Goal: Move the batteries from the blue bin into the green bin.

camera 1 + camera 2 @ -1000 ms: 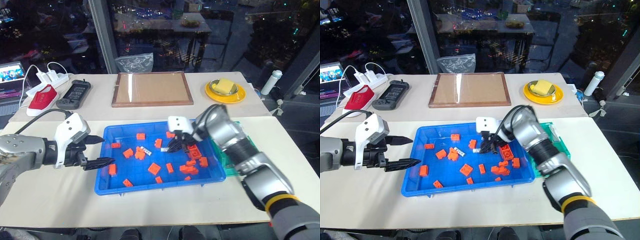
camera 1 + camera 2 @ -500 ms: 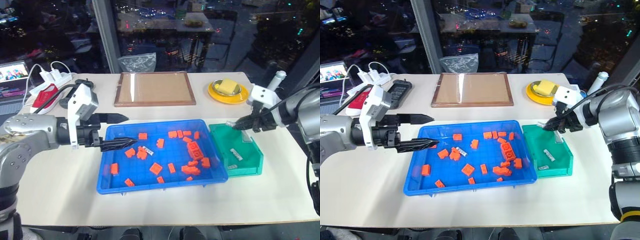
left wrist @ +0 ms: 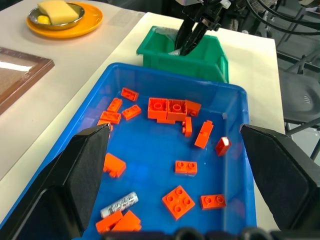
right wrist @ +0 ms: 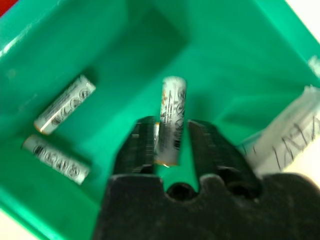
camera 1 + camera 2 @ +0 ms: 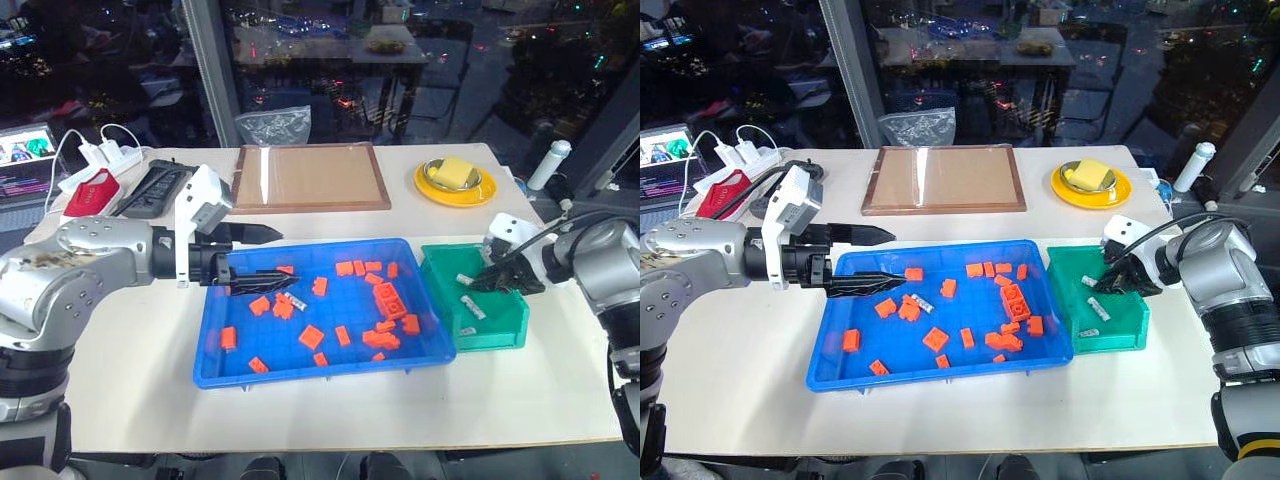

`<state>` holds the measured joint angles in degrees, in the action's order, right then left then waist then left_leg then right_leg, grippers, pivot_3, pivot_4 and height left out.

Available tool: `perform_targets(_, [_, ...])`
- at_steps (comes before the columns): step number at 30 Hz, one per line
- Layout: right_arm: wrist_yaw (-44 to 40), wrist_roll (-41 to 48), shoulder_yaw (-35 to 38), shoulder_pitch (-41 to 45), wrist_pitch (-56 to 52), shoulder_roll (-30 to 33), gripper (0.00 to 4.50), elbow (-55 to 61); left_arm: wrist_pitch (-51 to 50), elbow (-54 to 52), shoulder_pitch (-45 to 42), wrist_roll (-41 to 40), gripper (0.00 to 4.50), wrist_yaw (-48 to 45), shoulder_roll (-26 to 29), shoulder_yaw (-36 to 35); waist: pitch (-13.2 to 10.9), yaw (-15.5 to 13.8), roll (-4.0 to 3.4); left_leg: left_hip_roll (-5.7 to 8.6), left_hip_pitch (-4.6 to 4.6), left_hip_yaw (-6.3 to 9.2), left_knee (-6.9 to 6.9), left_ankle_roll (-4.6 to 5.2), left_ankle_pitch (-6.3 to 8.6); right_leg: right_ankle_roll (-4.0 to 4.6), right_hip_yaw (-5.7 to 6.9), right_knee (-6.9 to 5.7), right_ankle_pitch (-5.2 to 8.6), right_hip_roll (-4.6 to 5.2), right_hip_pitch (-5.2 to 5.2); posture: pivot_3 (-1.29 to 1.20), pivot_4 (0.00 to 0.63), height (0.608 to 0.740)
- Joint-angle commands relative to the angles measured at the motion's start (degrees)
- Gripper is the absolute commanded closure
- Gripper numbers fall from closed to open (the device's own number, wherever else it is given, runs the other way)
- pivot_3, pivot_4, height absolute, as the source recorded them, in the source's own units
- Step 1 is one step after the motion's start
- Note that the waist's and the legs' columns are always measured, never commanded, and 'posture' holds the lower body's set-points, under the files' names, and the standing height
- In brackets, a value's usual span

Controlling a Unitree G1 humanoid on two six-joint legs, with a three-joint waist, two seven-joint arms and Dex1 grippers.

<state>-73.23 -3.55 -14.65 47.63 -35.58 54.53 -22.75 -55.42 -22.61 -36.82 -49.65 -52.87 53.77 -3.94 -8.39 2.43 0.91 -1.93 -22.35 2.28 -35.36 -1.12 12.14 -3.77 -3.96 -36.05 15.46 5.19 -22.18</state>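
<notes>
Blue bin [image 5: 212, 340]: stood on the desk near its front edge, holding scattered orange blocks [image 5: 309, 336] and one battery [image 3: 119, 204] toward the bin's left end.

Green bin [image 5: 505, 325]: stood touching the blue bin's right end. Two batteries [image 4: 65, 107] lay on its floor; a flat, pale strip with writing rested against one inner wall.

Right gripper [image 4: 170, 142]: was lowered into the green bin, fingers parted slightly, a further battery [image 4: 171, 117] standing between them; whether it was gripped or loose, cannot tell.

Left gripper [image 5: 265, 257]: hung over the blue bin's back-left corner, fingers spread wide, holding nothing.

Wooden tray [image 5: 310, 178] and yellow dish [image 5: 452, 185]: sat along the desk's far edge.
</notes>
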Motion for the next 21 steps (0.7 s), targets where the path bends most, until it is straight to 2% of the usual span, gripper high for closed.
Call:
perform_targets(1, [0.1,-0.9,0.7,3.5,2.5,0.6,1.62,-0.7,0.2,-1.3,0.8,-0.1,0.00,0.2,1.1,-2.6,0.0,0.0,0.00,0.00,0.00,0.00,0.00,0.00,0.00,0.00,0.00,0.00,0.00,0.00,0.00,0.00,0.150,0.736])
perform_targets(5, [0.1,-2.4,-0.3,6.8,5.8,0.5,0.23,-2.5,0.4,-1.7,2.2,0.6,0.00,1.0,2.3,-4.0,0.0,0.1,0.00,-0.02,0.02,0.00,0.00,0.00,0.00,0.00,0.01,-0.01,0.00,-0.02,0.00,0.00,0.150,0.736])
perform_targets(6, [-0.8,-1.5,0.1,8.0,5.5,-0.1,0.07,-1.5,0.1,-1.4,2.7,1.1,0.00,1.9,2.6,-4.6,0.0,0.1,-0.01,-0.02,0.02,0.00,0.00,0.00,0.00,0.00,0.01,-0.01,0.00,-0.02,0.00,0.00,0.150,0.736])
perform_targets(12, [-5.2,4.1,0.2,13.6,3.6,-7.2,0.07,7.2,-0.8,-3.3,11.8,2.0,0.00,3.3,6.8,-11.8,0.0,1.6,-0.04,-0.15,0.10,0.02,0.06,0.00,0.00,0.00,0.00,-0.09,0.00,-0.14,-0.03,0.00,0.150,0.736])
perform_targets(17, [-4.5,4.5,-2.1,14.5,6.8,-13.4,0.07,8.9,-1.4,-4.7,18.8,1.8,0.00,3.6,8.8,-18.4,0.0,0.9,-0.02,-0.10,0.03,0.08,0.05,0.00,0.00,0.00,0.03,-0.08,0.00,-0.07,-0.01,0.00,0.150,0.736])
perform_targets(21, [-5.6,6.9,-5.1,14.7,6.8,-21.6,0.07,11.3,-1.9,-7.5,26.9,1.2,0.00,3.2,8.3,-27.9,0.0,0.9,-0.02,-0.09,0.05,0.05,0.09,0.00,0.00,0.01,0.03,-0.14,0.00,-0.06,-0.04,0.00,0.150,0.736])
